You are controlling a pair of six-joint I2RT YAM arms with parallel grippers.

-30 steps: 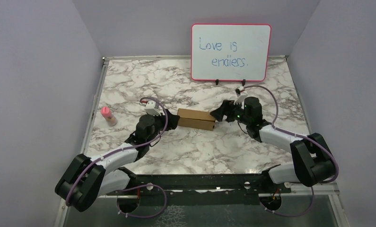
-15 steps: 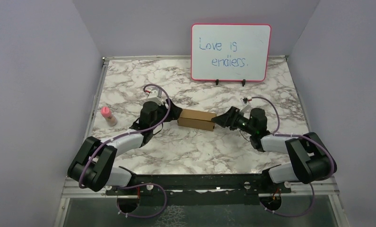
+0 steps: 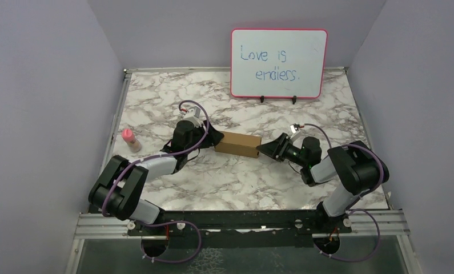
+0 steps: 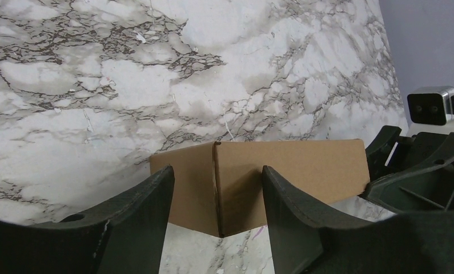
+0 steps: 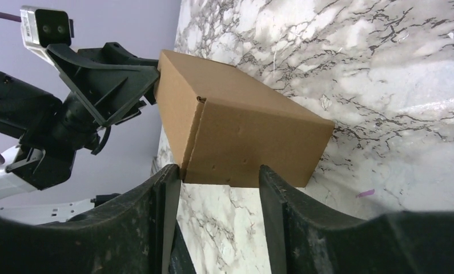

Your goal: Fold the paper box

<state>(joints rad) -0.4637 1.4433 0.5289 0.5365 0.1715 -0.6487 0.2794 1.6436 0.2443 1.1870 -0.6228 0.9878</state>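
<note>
From above, the small brown cardboard box (image 3: 238, 144) is seen already closed into a rectangular block near the middle of the marble table (image 3: 224, 182). It is flanked by the left gripper (image 3: 214, 137) at one end and the right gripper (image 3: 266, 149) at the other. In the left wrist view, a box corner is framed by parted jaws, and nothing is clamped. In the right wrist view, the jaws are likewise parted, and an end-flap seam hidden from above is shown. Only final tucking is judged left.
</note>
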